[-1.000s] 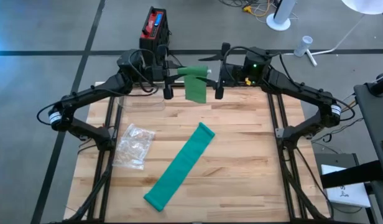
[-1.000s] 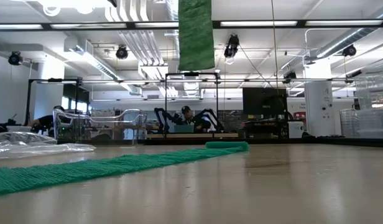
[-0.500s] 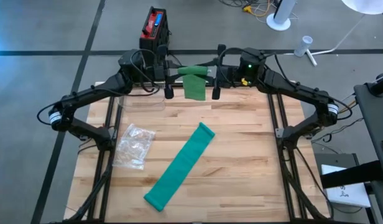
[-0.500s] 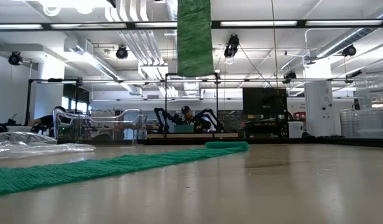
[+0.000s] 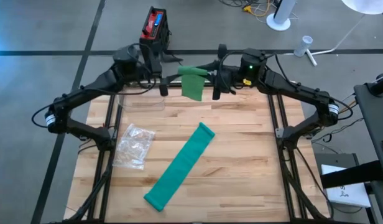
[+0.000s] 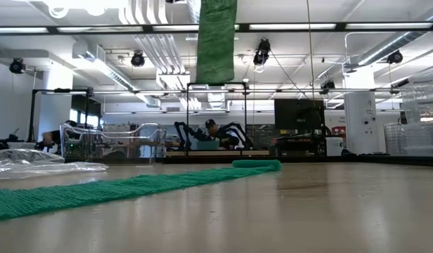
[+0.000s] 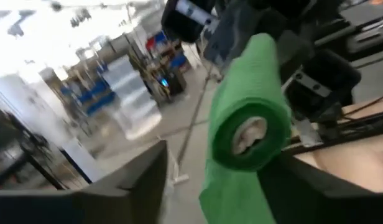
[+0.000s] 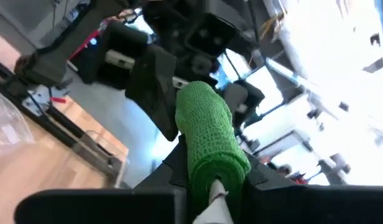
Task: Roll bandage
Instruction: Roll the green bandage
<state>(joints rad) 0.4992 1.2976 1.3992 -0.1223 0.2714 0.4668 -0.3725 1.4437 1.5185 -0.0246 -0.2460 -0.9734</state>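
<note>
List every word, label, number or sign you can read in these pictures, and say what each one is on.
None can be read.
Red and black case on the floor beyond the table: blue patch, too small to read.
White sheet beside the table: dark marks, too small to read.
Green bandage roll: no print visible.

Grey floor, ceiling strip lights, white ducts overhead.
</note>
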